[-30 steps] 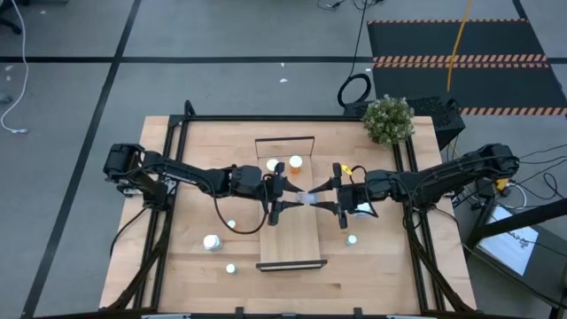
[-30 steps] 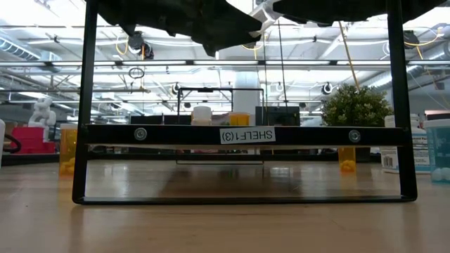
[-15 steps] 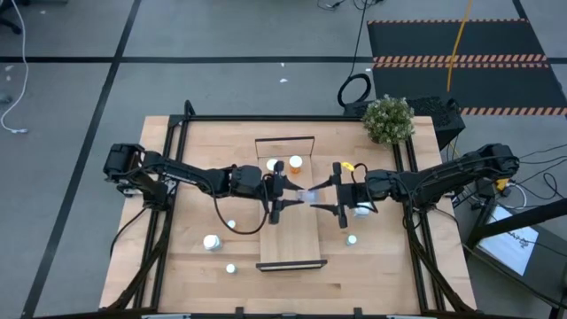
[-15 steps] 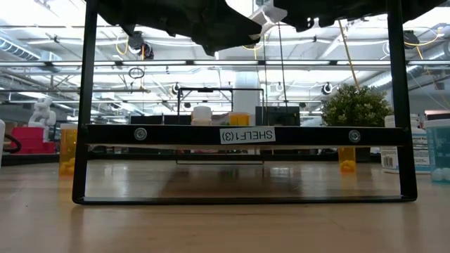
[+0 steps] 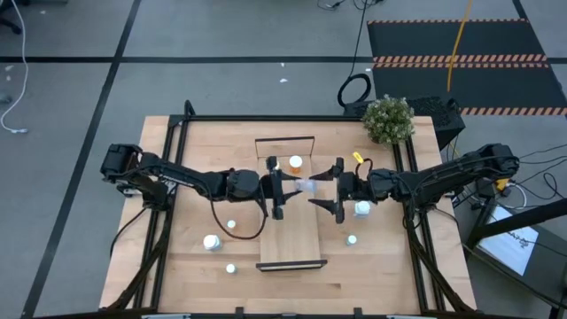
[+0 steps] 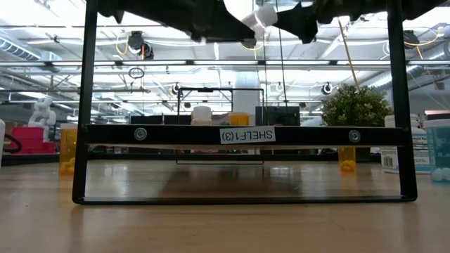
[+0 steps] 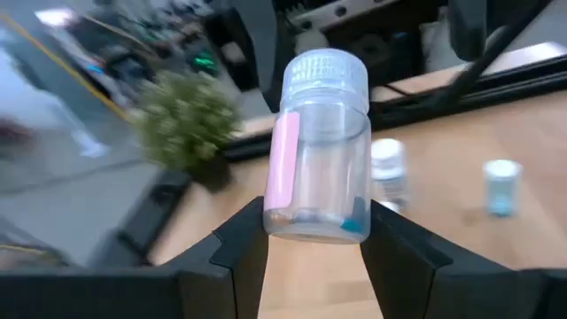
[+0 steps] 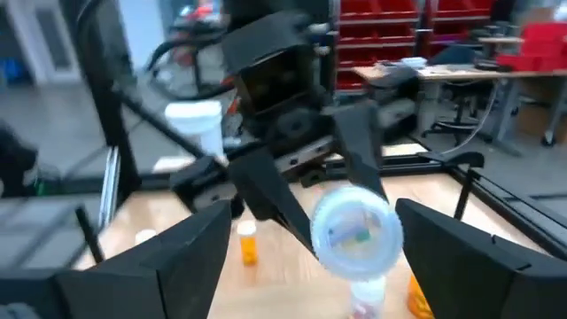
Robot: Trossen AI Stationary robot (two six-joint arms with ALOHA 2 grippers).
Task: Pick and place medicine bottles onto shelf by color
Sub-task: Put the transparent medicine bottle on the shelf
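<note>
- Above the shelf (image 5: pixel 291 232), the left gripper (image 5: pixel 282 187) clamps a clear medicine bottle (image 5: pixel 305 186) between its fingers (image 7: pixel 241 241), the white cap pointing toward the right arm.
- The bottle has a pink label strip down one side and hangs in the air over the shelf's far half, clear of the board.
- The right gripper (image 5: pixel 337 188) faces it from the shelf's right edge, jaws spread wide and released, its fingers (image 8: pixel 190 241) apart from the bottle's cap.
- An orange bottle (image 5: pixel 295 163) and a white bottle (image 5: pixel 271 164) stand at the shelf's far end.
- More small bottles sit on the tabletop (image 5: pixel 213 146): three to the shelf's left (image 5: pixel 211 241), two to its right (image 5: pixel 352 239).
- A potted plant (image 5: pixel 388 118) stands at the table's far right corner, well away from the shelf.
</note>
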